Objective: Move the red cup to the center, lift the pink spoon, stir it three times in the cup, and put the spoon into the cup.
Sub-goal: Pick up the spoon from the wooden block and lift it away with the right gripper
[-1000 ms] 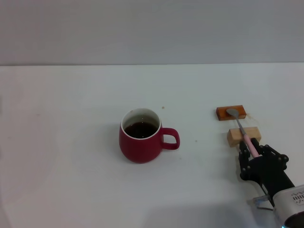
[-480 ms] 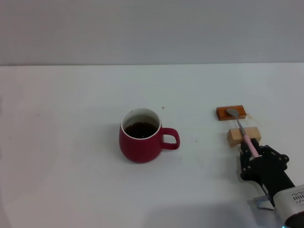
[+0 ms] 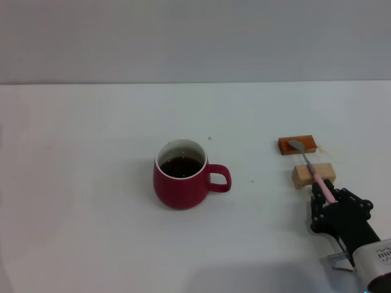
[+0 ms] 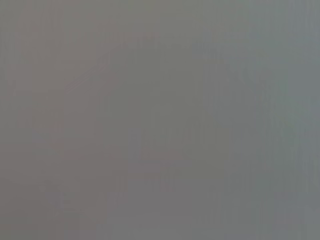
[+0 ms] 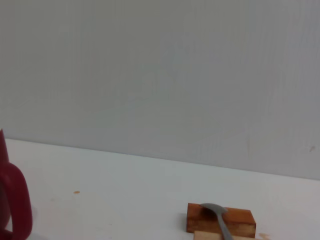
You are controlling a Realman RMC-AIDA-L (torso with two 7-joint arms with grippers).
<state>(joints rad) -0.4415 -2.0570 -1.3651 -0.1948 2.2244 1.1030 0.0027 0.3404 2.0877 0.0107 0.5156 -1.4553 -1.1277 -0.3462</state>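
The red cup is seen standing upright near the middle of the white surface, its handle turned toward the robot's right and dark liquid visible inside; the first step is judged complete. In the right wrist view only the edge of the red cup is caught.

The pink spoon is laid across two small blocks well to the right of the cup: its grey bowl over the orange-brown block, its neck over the light wooden block, and its pink handle running back into the right hand. The handle is shown clamped between the dark fingers of that hand, so the spoon is taken to be grasped.

Compared with a second ago, the hand has closed slightly further, and the spoon's bowl has shifted a little with it over the orange-brown block. This is read as a sign that the grip has taken hold and that the lift can begin; the spoon is not yet clear of the blocks.

The left hand is not seen in any view; its wrist camera shows only a blank grey field.
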